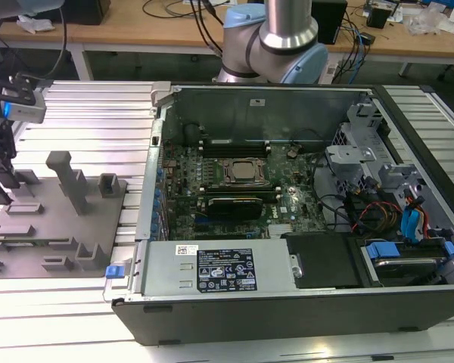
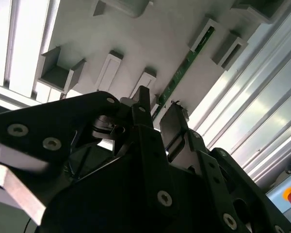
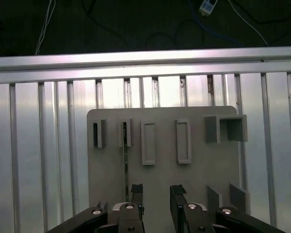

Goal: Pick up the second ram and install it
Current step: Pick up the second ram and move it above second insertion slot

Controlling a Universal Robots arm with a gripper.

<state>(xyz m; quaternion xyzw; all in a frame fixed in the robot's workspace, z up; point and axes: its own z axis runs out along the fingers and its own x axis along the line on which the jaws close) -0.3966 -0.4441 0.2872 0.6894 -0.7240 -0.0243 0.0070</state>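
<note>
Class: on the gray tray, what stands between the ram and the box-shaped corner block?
In the first wrist view, two long rectangular gray blocks stand between the second ram and the box-shaped block.

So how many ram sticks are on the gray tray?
1: the second ram stands on edge on the tray, near the open tool. Others may be hidden.

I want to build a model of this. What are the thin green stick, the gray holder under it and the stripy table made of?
The second ram looks like green circuit board, slightly glossy where the light catches it. The gray tray looks like matte plastic: dull and even in colour, with blocky moulded shapes. The table looks like bare metal, probably aluminium: silvery, ribbed, with bright reflections.
</note>
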